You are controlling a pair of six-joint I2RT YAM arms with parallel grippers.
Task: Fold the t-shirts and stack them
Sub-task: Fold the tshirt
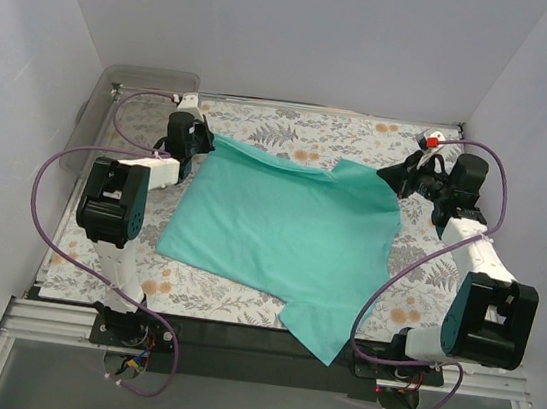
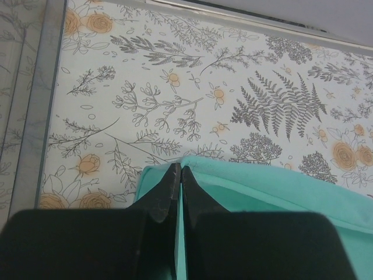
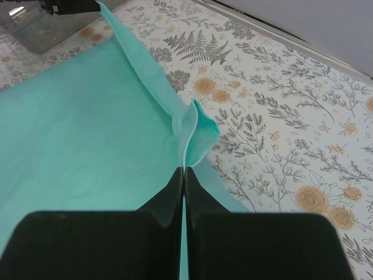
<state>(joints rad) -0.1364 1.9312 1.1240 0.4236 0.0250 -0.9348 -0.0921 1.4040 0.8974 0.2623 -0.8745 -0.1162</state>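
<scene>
I see a blue-green t-shirt lying spread out in the middle of the counter. On the left, my left tool is pinched tight on the far left corner of the t-shirt. Its two black fingers are pressed together, with the cloth edge between them. The far edge of the t-shirt runs from there across to the right. Near the right end the cloth curls up in a small fold. My right tool is clenched on the far right corner, its fingers closed on the cloth too. The rest of the t-shirt lies mostly flat and smooth. One near corner hangs past the near edge of the counter, over a black strip.

I count one t-shirt, two arms, two tools and one clear bin. Each arm has a purple cable looping from it.

The counter has a white cover with gray leaves, ferns and orange flowers. The clear bin sits at the far left corner, just past the left tool. White walls stand on the left, the back and the right. The two arm bases are at the near edge, one on each side.
</scene>
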